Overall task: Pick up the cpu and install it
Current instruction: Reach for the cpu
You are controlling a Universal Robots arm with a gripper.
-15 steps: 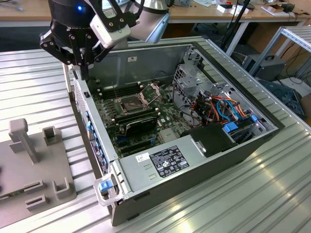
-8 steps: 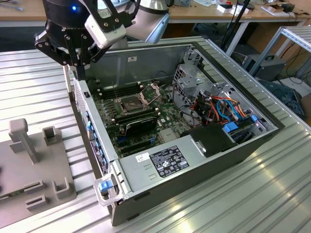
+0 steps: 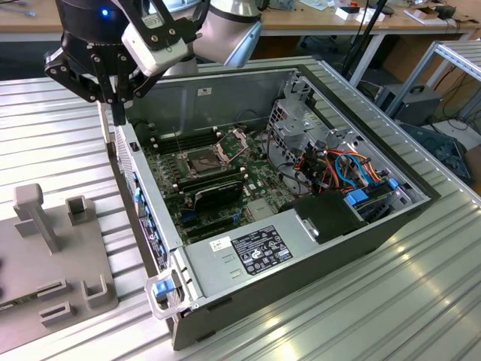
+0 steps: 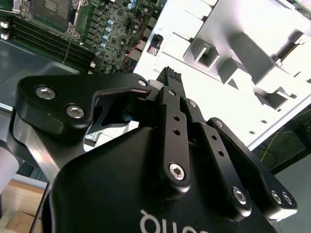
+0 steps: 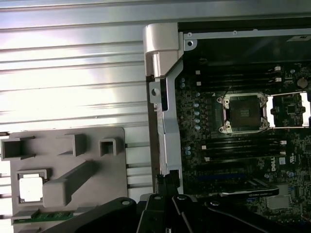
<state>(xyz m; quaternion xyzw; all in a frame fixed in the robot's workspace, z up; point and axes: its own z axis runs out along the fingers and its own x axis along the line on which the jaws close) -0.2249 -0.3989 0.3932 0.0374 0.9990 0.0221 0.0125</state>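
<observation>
**Hovering at the case edge, fingers together, cpu in its holder**

Seen in the exterior view, the gripper (image 3: pixel 118 119) hangs above the ribbed metal table (image 3: pixel 60 135). It is just beside the wall of the open computer case (image 3: pixel 218 98) on the exterior view's left. Its fingers point down and are drawn together. This view takes in the whole case and the motherboard's socket (image 3: pixel 203 159), whose bracket (image 3: pixel 233 139) is swung up. It also shows part of the grey holder plate (image 3: pixel 90 286), lying on the table close beside the case.

The first wrist view looks straight down and brings in the cpu (image 5: pixel 30 188). It is a pale square lying flat in a recess of the holder plate (image 5: pixel 112 170), apart from the gripper (image 5: pixel 165 196), whose dark links converge at the frame's edge. The socket (image 5: pixel 244 112) is here too, its dark centre uncovered and its bracket (image 5: pixel 286 108) folded to one side.

The second wrist view looks along the gripper's black body. It shows a ribbed fingertip (image 4: pixel 172 74) against the bright table, with the holder plate and a corner of the motherboard (image 4: pixel 112 29) beyond.
</observation>
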